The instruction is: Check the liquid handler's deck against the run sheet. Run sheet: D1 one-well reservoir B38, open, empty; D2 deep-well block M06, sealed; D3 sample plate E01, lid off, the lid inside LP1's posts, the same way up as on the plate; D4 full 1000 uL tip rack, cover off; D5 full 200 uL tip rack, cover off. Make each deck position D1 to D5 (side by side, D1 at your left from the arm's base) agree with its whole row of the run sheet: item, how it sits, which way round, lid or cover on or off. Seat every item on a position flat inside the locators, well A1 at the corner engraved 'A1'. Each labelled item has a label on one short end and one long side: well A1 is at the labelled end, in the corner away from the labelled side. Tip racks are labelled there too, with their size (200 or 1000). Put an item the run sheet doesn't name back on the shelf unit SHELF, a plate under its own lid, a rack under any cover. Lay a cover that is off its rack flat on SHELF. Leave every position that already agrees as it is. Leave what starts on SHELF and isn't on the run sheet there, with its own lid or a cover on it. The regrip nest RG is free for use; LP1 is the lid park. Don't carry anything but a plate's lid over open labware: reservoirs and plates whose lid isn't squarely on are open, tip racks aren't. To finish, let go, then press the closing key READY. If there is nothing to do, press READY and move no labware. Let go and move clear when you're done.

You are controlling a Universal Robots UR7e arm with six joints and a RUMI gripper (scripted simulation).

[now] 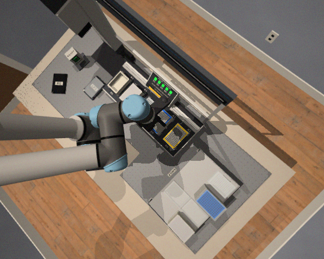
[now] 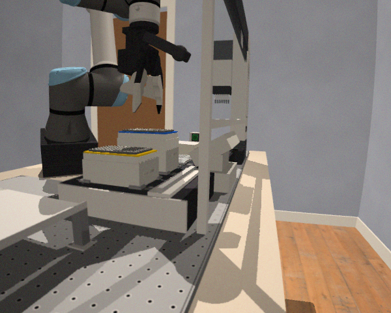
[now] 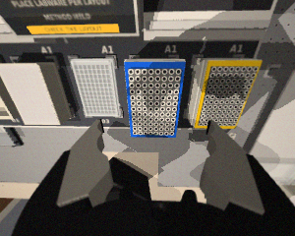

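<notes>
My gripper point(image 3: 153, 120) is open and empty, high above the front edge of the deck; it also shows in the side view point(image 2: 148, 107). In the wrist view it hangs just in front of the blue-rimmed tip rack point(image 3: 154, 97), uncovered and full of tips. To its right stands the yellow-rimmed tip rack point(image 3: 227, 93), also uncovered. To its left lie an open white sample plate point(image 3: 95, 87) and a sealed pale block point(image 3: 29, 93). In the overhead view an open, empty reservoir point(image 1: 118, 82) sits at the deck's far left. A grey lid point(image 1: 93, 87) lies in the lid park.
The shelf unit point(image 1: 193, 198) holds several pale lidded items and a blue-topped rack point(image 1: 210, 204). The black regrip nest point(image 1: 59, 81) and the READY key point(image 1: 76, 59) lie beyond the deck's left end. The handler's gantry posts point(image 2: 204, 114) and status panel point(image 1: 162, 88) stand behind the deck.
</notes>
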